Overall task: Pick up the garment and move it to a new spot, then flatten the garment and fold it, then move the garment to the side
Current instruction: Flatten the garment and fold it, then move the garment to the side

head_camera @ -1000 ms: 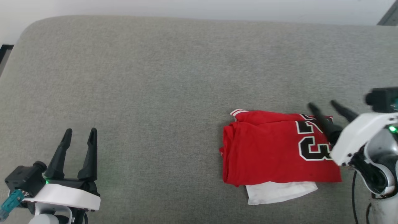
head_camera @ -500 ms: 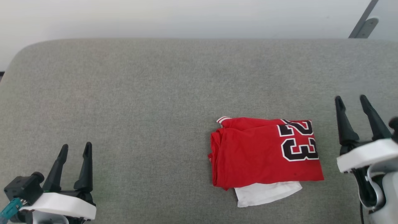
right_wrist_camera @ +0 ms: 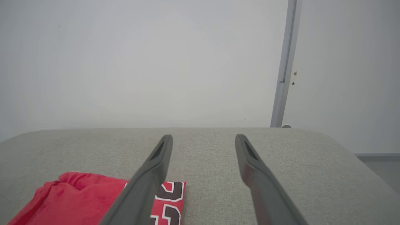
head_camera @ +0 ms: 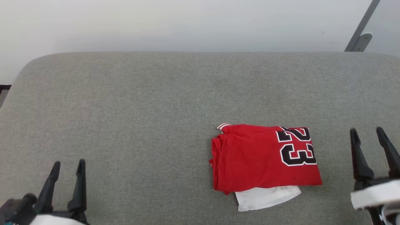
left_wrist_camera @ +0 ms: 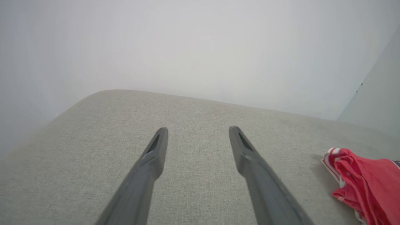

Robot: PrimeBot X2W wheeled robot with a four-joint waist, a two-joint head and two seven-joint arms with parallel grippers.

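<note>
Grey padded surface, one folded garment

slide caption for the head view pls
Folded garment rests on the grey cushion, left gripper and right gripper open either side.

There is one folded red jersey shirt, bearing two black, white-outlined digits. It lies on one grey fabric-covered worktop. There are two pincers, the left pincer and the right pincer, each with two long dark fingers. One slim grey metal post stands by the wall.
</note>
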